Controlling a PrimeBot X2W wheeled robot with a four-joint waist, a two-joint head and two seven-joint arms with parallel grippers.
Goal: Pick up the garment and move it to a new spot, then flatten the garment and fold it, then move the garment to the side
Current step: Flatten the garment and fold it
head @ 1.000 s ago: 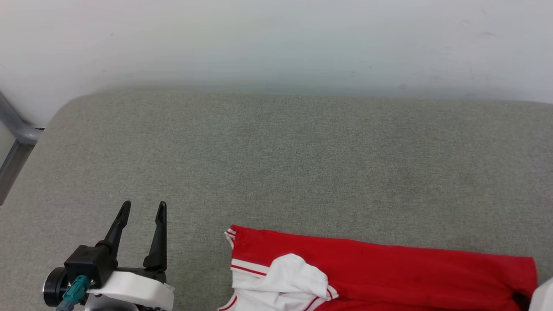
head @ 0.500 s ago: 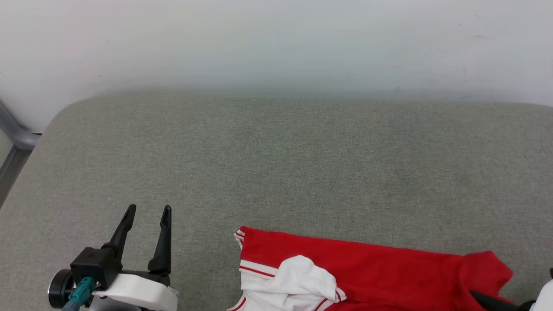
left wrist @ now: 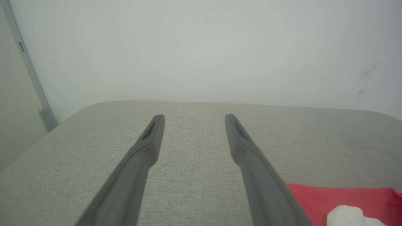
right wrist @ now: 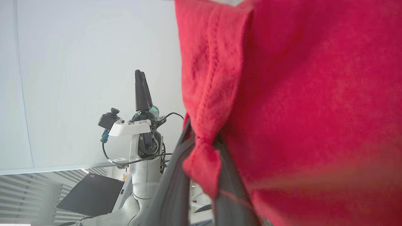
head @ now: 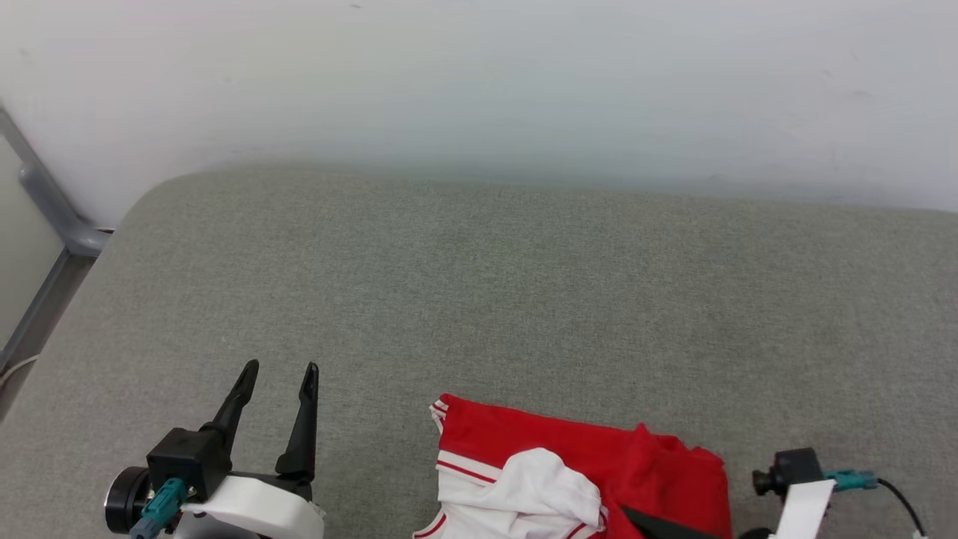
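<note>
Garment cloth is clamped between the fingers of my right gripper. The red fabric hangs over them, so I cannot see their tips. The rest lies bunched on the grey cushion, right of my left gripper, partly cut off. My left fingers stand apart, holding nothing.

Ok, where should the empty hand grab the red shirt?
The striped corner of the jersey, coming from the left: it lies flat nearest the open left gripper, while the right gripper pinches the red hem.
</note>
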